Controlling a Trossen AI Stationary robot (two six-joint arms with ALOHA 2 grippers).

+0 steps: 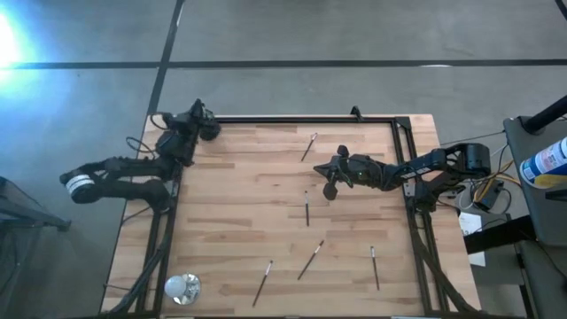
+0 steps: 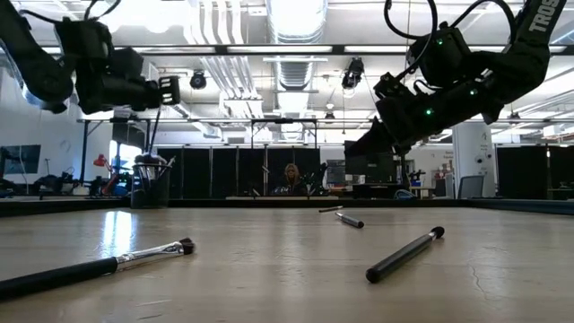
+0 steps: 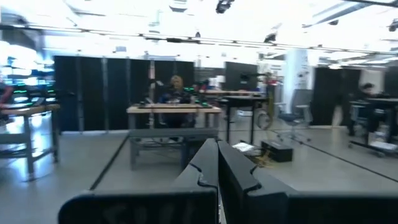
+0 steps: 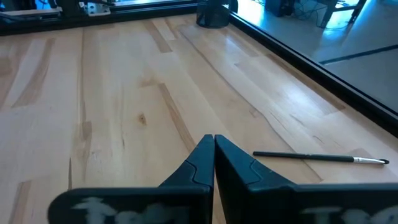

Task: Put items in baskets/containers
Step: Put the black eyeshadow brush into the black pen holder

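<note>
Five thin makeup brushes lie scattered on the wooden desk (image 1: 239, 204): one (image 1: 308, 147) near the far edge, one (image 1: 306, 208) mid-desk, three (image 1: 310, 260) toward the near edge. The black cup (image 2: 151, 184) stands at the desk's far left corner. The right gripper (image 1: 324, 168), fingers pressed together and empty, hovers between the two farther brushes. The left gripper (image 1: 208, 131), also pressed together, hangs beside the cup.

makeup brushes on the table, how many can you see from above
5. One brush near the far edge, one mid-table below the right hand, and three along the near side. The right arm may hide more.
</note>
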